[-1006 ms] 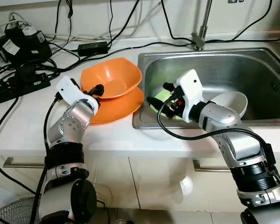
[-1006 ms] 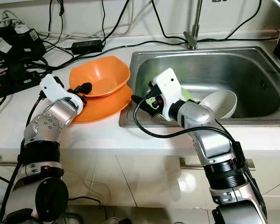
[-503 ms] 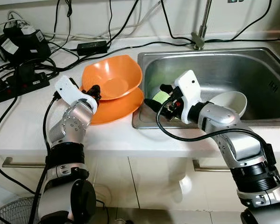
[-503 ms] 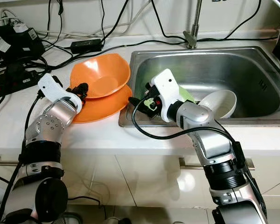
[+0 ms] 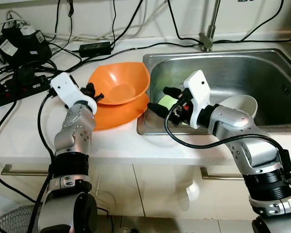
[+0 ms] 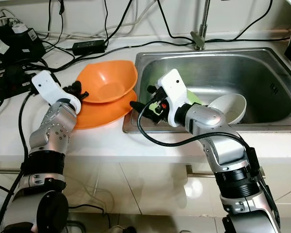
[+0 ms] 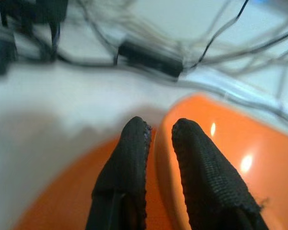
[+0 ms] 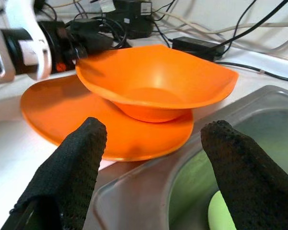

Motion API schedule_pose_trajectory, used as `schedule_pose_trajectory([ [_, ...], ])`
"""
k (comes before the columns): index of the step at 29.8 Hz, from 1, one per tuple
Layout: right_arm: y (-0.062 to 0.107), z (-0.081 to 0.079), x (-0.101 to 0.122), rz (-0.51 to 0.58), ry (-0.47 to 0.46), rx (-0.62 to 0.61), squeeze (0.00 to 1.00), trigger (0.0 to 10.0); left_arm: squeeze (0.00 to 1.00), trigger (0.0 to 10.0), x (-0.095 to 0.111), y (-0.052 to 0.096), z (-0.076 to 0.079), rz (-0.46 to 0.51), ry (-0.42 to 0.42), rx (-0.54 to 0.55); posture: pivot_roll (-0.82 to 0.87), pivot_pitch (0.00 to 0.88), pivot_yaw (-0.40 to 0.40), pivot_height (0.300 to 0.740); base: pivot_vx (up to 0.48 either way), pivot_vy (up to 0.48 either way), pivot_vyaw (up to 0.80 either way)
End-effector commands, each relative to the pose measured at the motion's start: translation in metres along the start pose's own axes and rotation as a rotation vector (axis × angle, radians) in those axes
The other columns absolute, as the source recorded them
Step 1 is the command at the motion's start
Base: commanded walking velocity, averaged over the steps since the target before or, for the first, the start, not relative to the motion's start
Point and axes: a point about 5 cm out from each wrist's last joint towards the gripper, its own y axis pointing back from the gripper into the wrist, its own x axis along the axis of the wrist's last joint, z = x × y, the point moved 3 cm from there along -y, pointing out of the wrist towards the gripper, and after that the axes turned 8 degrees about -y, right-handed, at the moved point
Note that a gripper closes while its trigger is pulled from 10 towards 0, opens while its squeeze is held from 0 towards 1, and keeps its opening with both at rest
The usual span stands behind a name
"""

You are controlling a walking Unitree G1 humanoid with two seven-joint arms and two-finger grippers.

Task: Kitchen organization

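An orange bowl (image 5: 119,86) rests tilted on an orange plate (image 5: 117,114) on the white counter, just left of the sink. My left gripper (image 5: 91,90) is open by the bowl's near-left rim; in the left wrist view the two fingers (image 7: 129,143) stand apart, not pinching that rim (image 7: 221,158). My right gripper (image 5: 162,99) hovers open over the sink's left edge, its fingers (image 8: 77,153) spread wide and pointing at the bowl (image 8: 158,86) and plate (image 8: 86,115). It holds nothing.
The steel sink (image 5: 262,68) holds a green item (image 5: 168,101) under my right gripper and a white bowl (image 5: 242,106) tilted at the front. A faucet (image 5: 209,29) stands behind it. Power strips, adapters and cables (image 5: 19,73) crowd the counter's back left.
My left wrist has swung left and turned while still pinching the rim; the orange bowl has shifted slightly toward the sink. My right gripper stays open in much the same place.
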Motion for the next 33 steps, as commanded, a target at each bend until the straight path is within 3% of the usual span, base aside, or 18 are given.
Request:
schedule_pose_trajectory([
  [1,-0.002,0.002,0.009,0.027,-0.004,-0.016,0.00,10.0,0.00,0.0,0.017,0.002,0.000,0.106,-0.048,-0.019,-0.12,0.039,0.127,0.740,0.000,0.000,0.00],
  [2,-0.002,0.002,0.009,0.027,-0.004,-0.016,0.00,10.0,0.00,0.0,0.017,0.002,0.000,0.106,-0.048,-0.019,-0.12,0.039,0.127,0.740,0.000,0.000,0.00],
  [4,-0.004,0.008,0.013,0.046,-0.032,-0.058,0.00,10.0,0.00,0.0,0.033,0.007,0.007,0.242,-0.103,-0.067,-0.12,0.038,0.126,0.740,0.000,0.000,0.00],
  [17,-0.005,0.011,0.012,0.043,-0.036,-0.076,0.00,10.0,0.00,0.0,0.022,0.005,0.006,0.183,-0.087,-0.046,-0.12,0.036,0.126,0.740,0.000,0.000,0.00],
  [18,-0.005,0.011,0.012,0.043,-0.036,-0.076,0.00,10.0,1.00,10.0,0.026,0.004,0.005,0.206,-0.098,-0.041,-0.12,0.036,0.125,0.740,0.000,0.000,0.00],
  [22,-0.006,0.010,0.010,0.040,-0.037,-0.073,0.00,10.0,1.00,10.0,0.036,0.003,-0.001,0.243,-0.071,-0.025,-0.12,0.037,0.125,0.740,0.000,0.000,0.00],
  [24,-0.006,0.010,0.010,0.039,-0.038,-0.072,0.00,10.0,1.00,10.0,0.033,0.001,0.000,0.204,-0.051,-0.038,-0.12,0.038,0.123,0.740,0.000,0.000,0.00],
  [25,-0.006,0.010,0.010,0.038,-0.037,-0.071,0.00,10.0,1.00,10.0,0.027,-0.002,0.002,0.128,-0.037,-0.047,-0.12,0.039,0.123,0.740,0.000,0.000,0.00],
  [26,-0.006,0.010,0.010,0.038,-0.037,-0.071,0.00,10.0,1.00,10.0,0.027,-0.002,0.002,0.128,-0.037,-0.047,-0.12,0.039,0.123,0.740,0.000,0.000,0.00],
  [28,-0.005,0.010,0.009,0.035,-0.036,-0.068,0.00,10.0,1.00,10.0,0.023,-0.006,0.007,0.033,-0.018,-0.070,-0.12,0.041,0.121,0.740,0.000,0.000,0.00],
  [33,-0.005,0.009,0.008,0.027,-0.029,-0.063,0.00,10.0,1.00,10.0,0.034,-0.009,0.013,-0.004,0.006,-0.103,-0.12,0.044,0.121,0.740,0.000,0.000,0.00],
])
